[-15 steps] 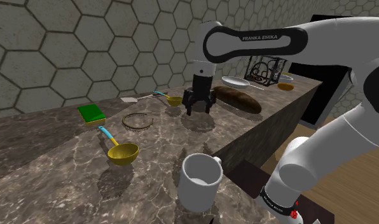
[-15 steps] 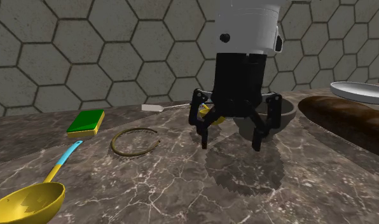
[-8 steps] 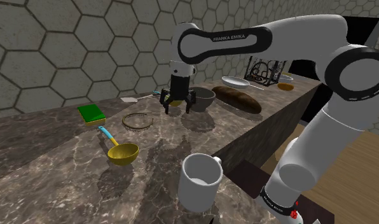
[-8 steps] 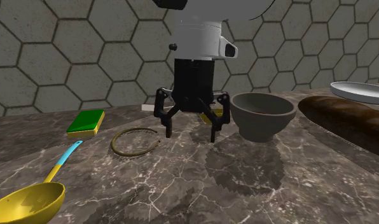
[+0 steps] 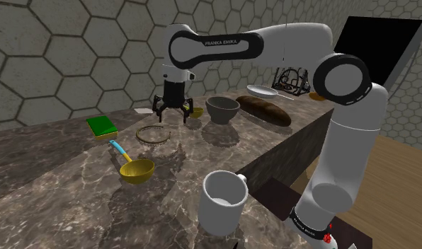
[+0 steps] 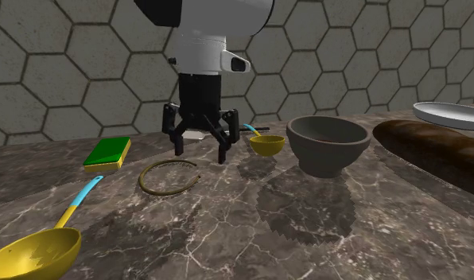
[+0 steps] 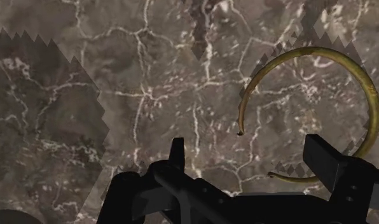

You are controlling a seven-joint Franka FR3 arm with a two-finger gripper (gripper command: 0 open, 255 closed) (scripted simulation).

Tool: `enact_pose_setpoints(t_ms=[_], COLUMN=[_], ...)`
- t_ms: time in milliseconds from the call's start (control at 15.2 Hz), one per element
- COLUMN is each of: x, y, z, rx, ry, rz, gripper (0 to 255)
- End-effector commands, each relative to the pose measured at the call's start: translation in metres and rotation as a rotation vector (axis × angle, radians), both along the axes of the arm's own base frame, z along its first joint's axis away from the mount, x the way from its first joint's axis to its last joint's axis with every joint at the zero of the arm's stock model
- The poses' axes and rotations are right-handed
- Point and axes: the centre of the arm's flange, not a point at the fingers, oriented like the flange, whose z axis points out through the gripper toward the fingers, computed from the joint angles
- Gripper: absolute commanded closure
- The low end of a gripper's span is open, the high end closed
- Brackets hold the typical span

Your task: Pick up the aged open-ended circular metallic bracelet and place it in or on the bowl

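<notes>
A: Where is the bracelet point(image 6: 141, 180) lying?
B: It's lying flat on the desk point(image 6: 307, 231), near the green block point(image 6: 108, 151). The tool point(image 6: 201, 155) is hovering just beside it, fingers spread, gripping nothing.
A: Bowl point(image 6: 327, 147)?
B: It's sitting upright beside the small yellow ladle point(image 6: 267, 144).

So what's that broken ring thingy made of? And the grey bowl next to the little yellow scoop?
The bracelet looks like old metal, perhaps brass. It is dull yellow-brown with darker patches, thin, and open at one side. The bowl is plain matt grey with no shine. It may be stoneware or clay, but the look leaves that open.
</notes>
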Motion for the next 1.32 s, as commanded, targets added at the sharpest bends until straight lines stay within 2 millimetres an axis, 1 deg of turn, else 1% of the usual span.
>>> enact_pose_setpoints(t_ms=[0,330,396,924,990,1254], x=[0.008,0.005,0.005,0.005,0.005,0.005], y=[0.003,0.006,0.007,0.007,0.007,0.006], z=[-0.007,-0.033,-0.042,-0.042,-0.042,-0.041], rx=[-0.001,-0.001,-0.001,-0.001,-0.001,-0.001], ry=[-0.001,-0.001,-0.001,-0.001,-0.001,-0.001], rz=[-0.015,-0.015,-0.015,-0.015,-0.015,-0.015], gripper=[0,0,0,0,255,255])
